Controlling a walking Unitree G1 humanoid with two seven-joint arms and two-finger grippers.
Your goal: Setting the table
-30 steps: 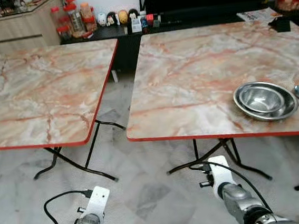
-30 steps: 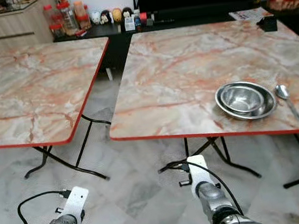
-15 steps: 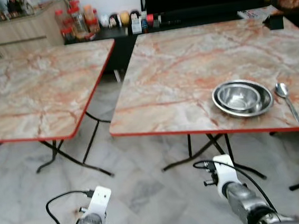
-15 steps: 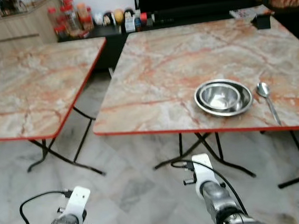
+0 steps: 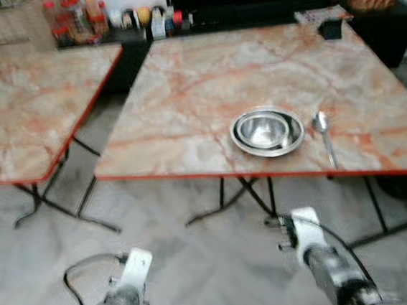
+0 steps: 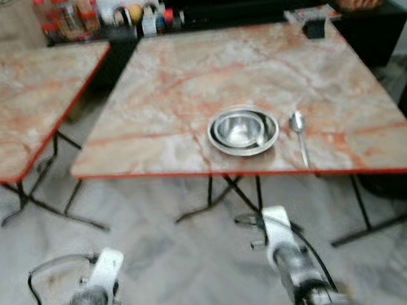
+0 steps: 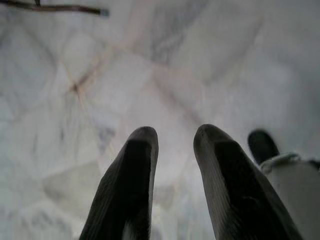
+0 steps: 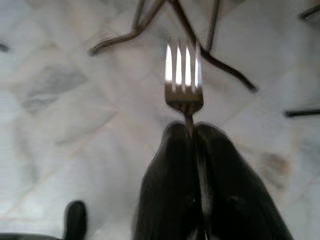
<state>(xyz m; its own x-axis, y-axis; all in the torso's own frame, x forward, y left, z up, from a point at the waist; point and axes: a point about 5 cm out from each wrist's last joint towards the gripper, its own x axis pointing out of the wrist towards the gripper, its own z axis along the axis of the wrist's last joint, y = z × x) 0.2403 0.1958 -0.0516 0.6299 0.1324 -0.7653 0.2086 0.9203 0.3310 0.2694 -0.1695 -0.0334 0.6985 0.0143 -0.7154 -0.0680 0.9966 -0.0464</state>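
Right jaws clamp a fork [image 8: 183,75], left jaws apart; nested steel bowls [image 5: 267,130] sit empty beside a spoon [image 5: 323,130].

Pink-veined marble table [image 5: 183,89] with red edging, silver bowl [image 5: 267,131], grey marbled floor [image 5: 200,268].

Left gripper [image 7: 175,145] above a pale marble floor [image 7: 210,60]. Its two black fingers [image 7: 132,185] stand apart, with floor visible through the gap and nothing between them. A dark rod [image 7: 55,7], blurred, crosses one corner of the frame. A black rounded part [image 7: 262,145] and a grey body [image 7: 295,195] sit beside one finger.
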